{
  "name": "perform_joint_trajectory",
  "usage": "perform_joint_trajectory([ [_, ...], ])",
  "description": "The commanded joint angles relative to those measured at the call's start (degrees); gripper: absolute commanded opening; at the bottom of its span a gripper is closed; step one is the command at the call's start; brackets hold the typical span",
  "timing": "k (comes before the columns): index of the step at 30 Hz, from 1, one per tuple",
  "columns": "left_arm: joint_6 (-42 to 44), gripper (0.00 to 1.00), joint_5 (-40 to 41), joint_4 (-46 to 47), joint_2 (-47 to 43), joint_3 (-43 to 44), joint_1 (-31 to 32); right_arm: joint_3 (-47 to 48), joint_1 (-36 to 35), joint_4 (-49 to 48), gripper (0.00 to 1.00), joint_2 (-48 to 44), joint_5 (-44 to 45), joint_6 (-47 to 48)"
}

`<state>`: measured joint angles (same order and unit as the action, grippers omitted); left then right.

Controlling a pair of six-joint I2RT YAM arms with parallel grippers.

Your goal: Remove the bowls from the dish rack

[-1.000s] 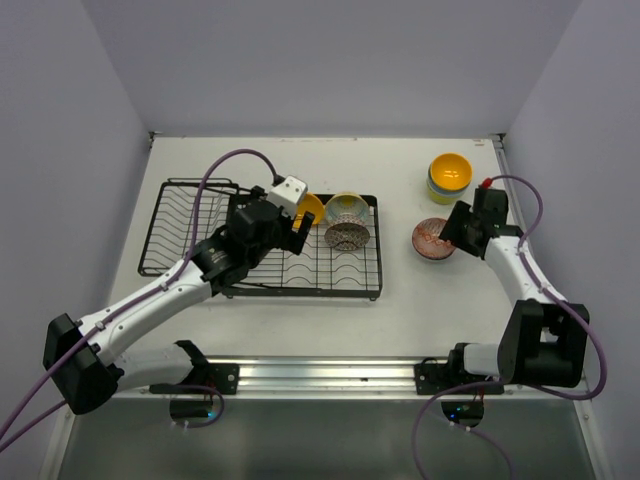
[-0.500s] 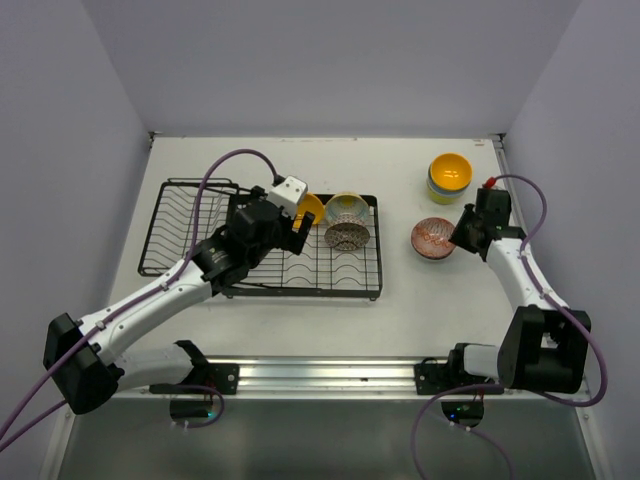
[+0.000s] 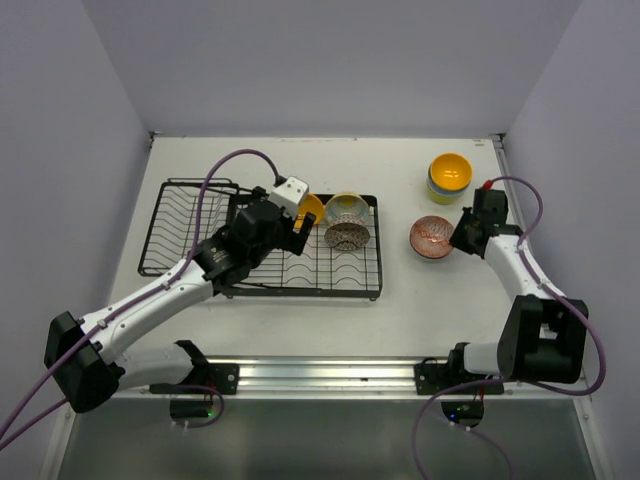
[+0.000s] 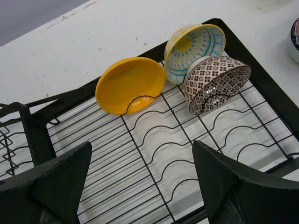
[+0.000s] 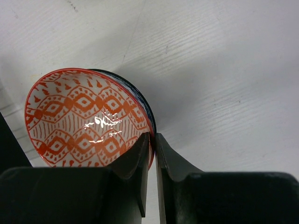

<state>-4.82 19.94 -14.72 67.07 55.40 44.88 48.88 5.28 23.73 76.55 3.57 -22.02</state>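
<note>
From above: the black wire dish rack (image 3: 170,235) is not empty yet. Left wrist: the left gripper (image 4: 142,186) stands wide open before a plain yellow bowl (image 4: 130,91) leaning in the slots. Right wrist: the right gripper (image 5: 150,151) pinches the rim of the red-patterned ceramic bowl (image 5: 88,121), which is on the white table (image 5: 224,70).

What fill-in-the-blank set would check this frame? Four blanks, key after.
The black wire dish rack holds ___ bowls.
The right gripper pinches the ___ of the red-orange patterned bowl.
The left gripper hangs ___ over the rack.
The top bowl of the stack of bowls is plain ___.
Missing: three; rim; open; yellow.
</note>
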Motion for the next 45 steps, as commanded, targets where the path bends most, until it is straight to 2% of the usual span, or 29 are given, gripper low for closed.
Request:
perform_joint_trajectory([
  [1, 1.2, 0.92, 0.5, 0.5, 0.0, 0.0, 0.6, 0.2, 0.0, -0.6, 0.14, 0.7, -0.2, 0.1],
  [4, 1.3, 0.92, 0.5, 0.4, -0.1, -0.1, 0.6, 0.4, -0.1, -0.3, 0.15, 0.4, -0.3, 0.1],
  [6, 1.3, 0.92, 0.4, 0.6, -0.2, -0.1, 0.6, 0.9, -0.1, 0.1, 0.21, -0.3, -0.3, 0.1],
  [7, 1.3, 0.92, -0.2, 0.7, -0.1, -0.1, 0.7, 1.0, 0.0, 0.2, 0.25, -0.8, -0.4, 0.1],
  [8, 1.4, 0.93, -0.5, 0.7, -0.2, -0.2, 0.7, 1.3, -0.1, 0.5, 0.35, -1.1, -0.5, 0.1],
  [10, 1.6, 0.93, -1.6, 1.1, -0.4, -0.4, 0.8, 2.1, -0.1, 1.4, 0.44, -2.5, -0.8, 0.0],
  [11, 1.7, 0.93, -2.6, 1.7, -0.5, -0.8, 0.7, 2.3, 0.0, 1.6, 0.52, -3.1, -1.1, 0.0],
  [14, 3.1, 0.93, -5.4, 2.9, -0.8, -1.6, 0.8, 3.1, -0.1, 2.3, 0.61, -5.3, -2.3, -0.1],
  [19, 6.9, 0.93, -9.0, 4.6, -0.5, -3.4, 2.3, 2.0, -0.1, 0.8, 0.64, -9.1, -3.3, 0.3],
  [27, 10.9, 0.91, -7.8, 8.7, 3.2, -4.3, 4.4, -6.3, -0.1, -10.0, 0.65, -14.9, -10.8, -1.4],
  [33, 13.8, 0.89, -5.5, 8.0, 8.6, -0.3, 5.2, -10.0, 0.0, -14.0, 0.66, -17.4, -12.2, -2.5],
  [42, 17.6, 0.89, -4.1, 13.8, 17.2, 3.7, 6.4, -12.8, 0.0, -17.0, 0.66, -19.6, -16.0, -4.3],
  [45, 20.2, 0.89, -2.5, 18.3, 20.5, 5.2, 6.4, -13.1, -0.3, -17.9, 0.66, -19.4, -17.2, -4.8],
])
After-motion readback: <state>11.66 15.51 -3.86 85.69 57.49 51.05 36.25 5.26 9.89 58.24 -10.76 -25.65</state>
